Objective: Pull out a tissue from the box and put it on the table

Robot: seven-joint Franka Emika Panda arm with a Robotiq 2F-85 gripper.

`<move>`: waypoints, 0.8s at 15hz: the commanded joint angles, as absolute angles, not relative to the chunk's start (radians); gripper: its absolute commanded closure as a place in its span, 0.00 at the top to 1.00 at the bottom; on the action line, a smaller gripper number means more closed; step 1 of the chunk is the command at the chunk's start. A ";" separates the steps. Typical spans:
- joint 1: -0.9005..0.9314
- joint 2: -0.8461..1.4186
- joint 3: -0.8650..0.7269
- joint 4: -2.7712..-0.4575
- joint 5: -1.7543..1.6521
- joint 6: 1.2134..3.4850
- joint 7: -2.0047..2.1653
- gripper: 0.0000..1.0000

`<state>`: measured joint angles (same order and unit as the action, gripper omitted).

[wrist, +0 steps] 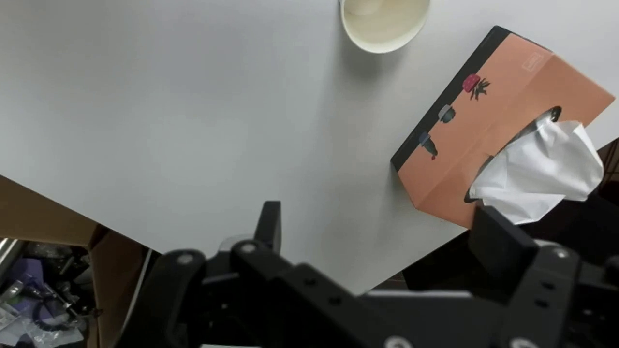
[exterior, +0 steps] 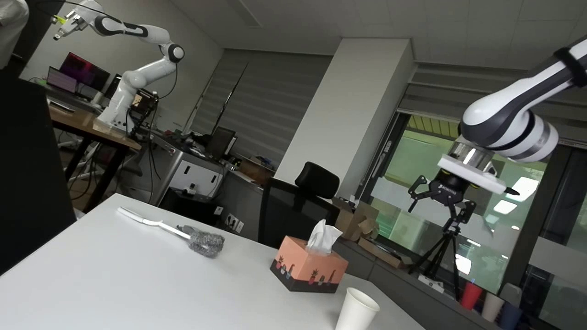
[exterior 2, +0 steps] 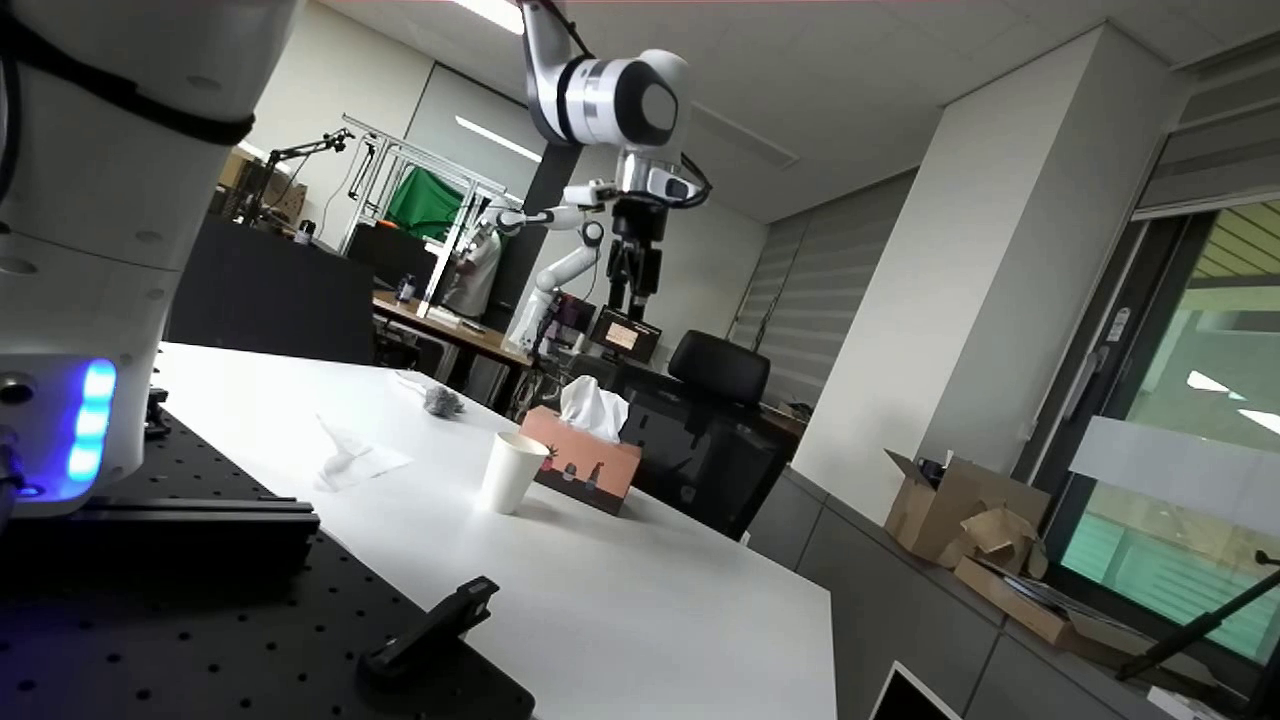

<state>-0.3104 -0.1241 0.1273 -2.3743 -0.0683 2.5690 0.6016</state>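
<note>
An orange and black tissue box (exterior: 307,268) stands on the white table (exterior: 151,288), near its edge. It also shows in an exterior view (exterior 2: 580,465) and in the wrist view (wrist: 505,87). A white tissue (wrist: 541,169) sticks up out of its slot, as both exterior views show. A crumpled white tissue (exterior 2: 358,462) lies on the table in an exterior view. My gripper (exterior: 431,219) hangs high above the table, pointing down, apart from the box. In the wrist view its fingers (wrist: 379,217) are spread wide with nothing between them; the right finger overlaps the box corner.
A white paper cup (exterior 2: 513,470) stands next to the tissue box. A grey brush with a white handle (exterior: 206,243) lies farther along the table. A black office chair (exterior: 293,211) stands behind the table edge. A cardboard box (wrist: 116,270) is beyond the edge in the wrist view.
</note>
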 commanded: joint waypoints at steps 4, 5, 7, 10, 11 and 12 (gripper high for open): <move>-0.168 0.087 -0.002 -2.140 -0.074 2.425 0.615 1.00; -0.150 0.124 -0.015 -2.089 -0.073 2.384 0.621 1.00; -0.135 0.165 -0.025 -2.034 -0.070 2.356 0.625 1.00; -0.134 0.171 -0.028 -2.026 -0.070 2.352 0.627 1.00; -0.134 0.171 -0.028 -2.026 -0.070 2.352 0.627 1.00; -0.134 0.171 -0.028 -2.026 -0.070 2.351 0.628 1.00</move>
